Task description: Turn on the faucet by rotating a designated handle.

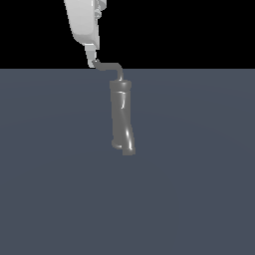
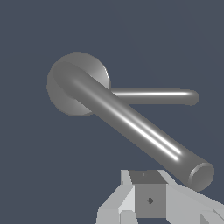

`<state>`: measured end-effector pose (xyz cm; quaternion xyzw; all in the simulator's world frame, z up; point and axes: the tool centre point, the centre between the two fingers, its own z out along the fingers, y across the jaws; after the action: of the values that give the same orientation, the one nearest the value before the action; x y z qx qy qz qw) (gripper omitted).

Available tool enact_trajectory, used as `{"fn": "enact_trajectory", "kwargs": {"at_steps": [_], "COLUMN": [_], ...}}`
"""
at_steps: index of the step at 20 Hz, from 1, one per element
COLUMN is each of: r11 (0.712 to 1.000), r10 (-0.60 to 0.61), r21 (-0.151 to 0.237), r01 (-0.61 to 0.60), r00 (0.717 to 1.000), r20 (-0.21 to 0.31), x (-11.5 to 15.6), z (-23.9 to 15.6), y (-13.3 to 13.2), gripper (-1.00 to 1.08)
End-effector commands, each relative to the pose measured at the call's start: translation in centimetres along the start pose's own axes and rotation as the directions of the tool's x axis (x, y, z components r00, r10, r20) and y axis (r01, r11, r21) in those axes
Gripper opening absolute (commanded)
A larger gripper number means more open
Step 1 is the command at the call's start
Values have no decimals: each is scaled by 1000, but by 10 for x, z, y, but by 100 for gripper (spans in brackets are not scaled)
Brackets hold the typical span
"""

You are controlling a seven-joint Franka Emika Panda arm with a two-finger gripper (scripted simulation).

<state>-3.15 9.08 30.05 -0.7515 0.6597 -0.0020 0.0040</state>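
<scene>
The faucet [image 1: 122, 117] is a tall glossy grey column, slightly bent, standing at the middle of the exterior view. From its top rises the handle [image 1: 110, 65], a thin grey rod bent toward the exterior view's left. My white gripper [image 1: 91, 61] comes down from above and its tip touches the handle's free end. In the wrist view the handle [image 2: 131, 124] runs as a thick shiny rod from the faucet's round body [image 2: 65, 96] to a capped end beside my gripper [image 2: 148, 192]. The fingers look pressed together, with nothing between them.
A flat blue-grey floor [image 1: 199, 199] spreads around the faucet. A thinner grey rod [image 2: 157, 96] sticks out from behind the handle in the wrist view, farther from the camera.
</scene>
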Motion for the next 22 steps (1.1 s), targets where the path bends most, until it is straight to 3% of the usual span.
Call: {"fn": "enact_trajectory", "kwargs": {"at_steps": [1,8,10,22], "r11": [1000,1000,1000,1000], "r10": [11,10,-2,9], "r21": [-6,-8,-4,-8], "r01": [-11,-10,2,-9], "r00": [1000,1000,1000,1000], "r20": [-2,-2,-2,-2], "x": [13,30,20,100], "z": [0,0,0,0], "y": [11,33,28,38], "gripper": [-100,-100,-100,-100]}}
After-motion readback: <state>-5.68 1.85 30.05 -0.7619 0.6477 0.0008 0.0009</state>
